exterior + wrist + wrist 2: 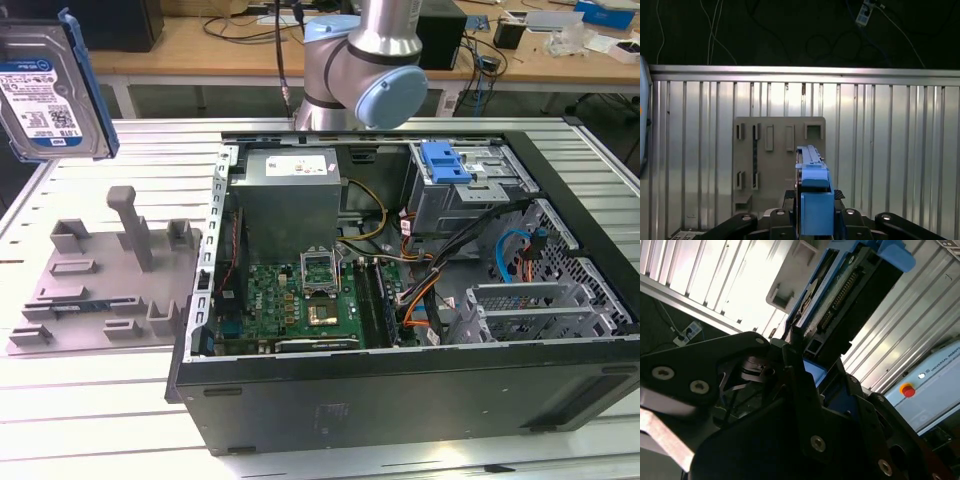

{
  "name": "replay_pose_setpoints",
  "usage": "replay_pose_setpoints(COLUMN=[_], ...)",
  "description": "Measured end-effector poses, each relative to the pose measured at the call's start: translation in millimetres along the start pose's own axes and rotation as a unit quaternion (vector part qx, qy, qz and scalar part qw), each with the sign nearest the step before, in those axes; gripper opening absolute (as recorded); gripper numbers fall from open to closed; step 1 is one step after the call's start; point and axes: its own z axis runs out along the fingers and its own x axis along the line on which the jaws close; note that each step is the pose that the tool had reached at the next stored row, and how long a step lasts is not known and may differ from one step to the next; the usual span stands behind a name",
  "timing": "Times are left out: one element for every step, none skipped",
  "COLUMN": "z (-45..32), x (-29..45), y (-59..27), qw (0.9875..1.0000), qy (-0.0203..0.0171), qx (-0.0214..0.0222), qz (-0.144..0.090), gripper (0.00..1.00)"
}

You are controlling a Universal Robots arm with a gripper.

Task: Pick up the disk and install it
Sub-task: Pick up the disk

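The black claw [815, 200] is clamped on the disk [812, 170], one finger against each side of its blue carrier rail. The first wrist view shows the disk edge-on above the grey fixture plate [780, 150] on the ribbed tabletop [900, 150]. The exterior view shows its labelled face [50, 85] upright in the air at that view's left, well apart from the open computer case [400, 390]. There the arm [365, 60] rises behind the case. The second wrist view shows the disk's connector edge [850, 290].

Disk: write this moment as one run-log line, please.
disk: held aloft above grey fixture | gripper: shut on disk | install: not done
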Motion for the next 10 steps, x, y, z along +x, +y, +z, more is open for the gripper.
replay_pose_setpoints(z=[0.0, -0.1, -0.1, -0.2, -0.4, -0.5, -0.5, -0.6, -0.7, -0.9], x=[1.4, 2.4, 3.5, 4.7, 6.9, 8.0, 9.1, 11.0, 12.1, 13.5], y=[-2.7, -5.3, -8.4, -11.8, -17.9, -20.9, -23.9, -28.9, -31.7, -35.5], qw=[1.0000, 1.0000, 1.0000, 1.0000, 1.0000, 1.0000, 1.0000, 1.0000, 1.0000, 1.0000], qy=[0.0000, 0.0000, 0.0000, 0.0000, 0.0000, 0.0000, 0.0000, 0.0000, 0.0000, 0.0000], qx=[0.0000, -0.0001, 0.0000, 0.0000, -0.0001, 0.0000, 0.0000, 0.0000, 0.0000, 0.0000], qz=[0.000, 0.000, 0.000, 0.000, 0.000, 0.000, 0.000, 0.000, 0.000, 0.000], gripper=[0.37, 0.37, 0.37, 0.37, 0.37, 0.37, 0.37, 0.37, 0.37, 0.37])
